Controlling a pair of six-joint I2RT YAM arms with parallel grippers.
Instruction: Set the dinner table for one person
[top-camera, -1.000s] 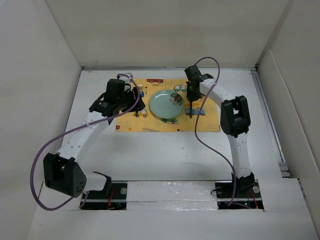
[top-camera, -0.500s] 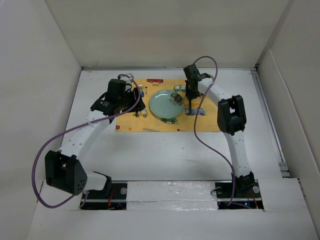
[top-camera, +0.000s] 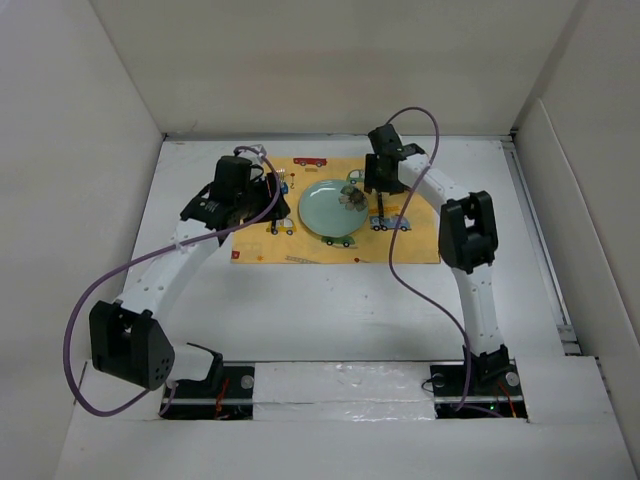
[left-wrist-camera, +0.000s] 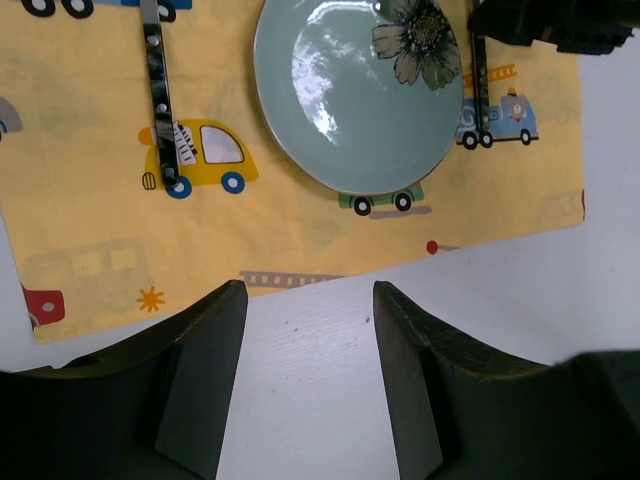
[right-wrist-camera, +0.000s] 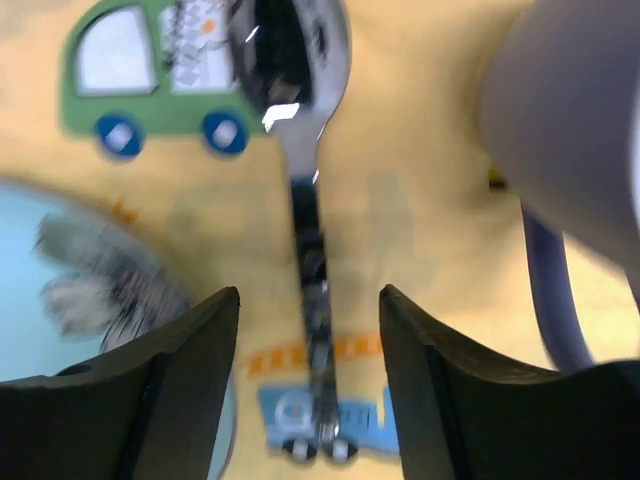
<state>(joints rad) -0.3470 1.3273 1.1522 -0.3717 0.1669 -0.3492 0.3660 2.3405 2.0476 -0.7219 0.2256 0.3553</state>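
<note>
On the white dinner table (top-camera: 330, 310) lies a yellow placemat (top-camera: 410, 245) with a pale blue flowered plate (top-camera: 335, 207) (left-wrist-camera: 350, 100) on it. A metal spoon (right-wrist-camera: 310, 250) (top-camera: 381, 215) lies flat on the mat right of the plate, bowl pointing away. My right gripper (right-wrist-camera: 310, 390) (top-camera: 377, 183) hovers open over its handle, fingers apart from it on either side. Left of the plate lies another piece of cutlery (left-wrist-camera: 160, 110) (top-camera: 275, 215). My left gripper (left-wrist-camera: 308, 380) (top-camera: 250, 200) is open and holds nothing, high above the mat's left end.
White wall panels (top-camera: 90, 150) enclose the table on three sides. A purple cable (top-camera: 395, 270) loops off the right arm over the mat's right part and shows blurred in the right wrist view (right-wrist-camera: 548, 290). Another cable (top-camera: 80, 320) trails by the left arm.
My right gripper has opened and let go of the spoon, which now rests on the mat. The right wrist has drawn slightly toward the far side. The left arm has barely moved.
</note>
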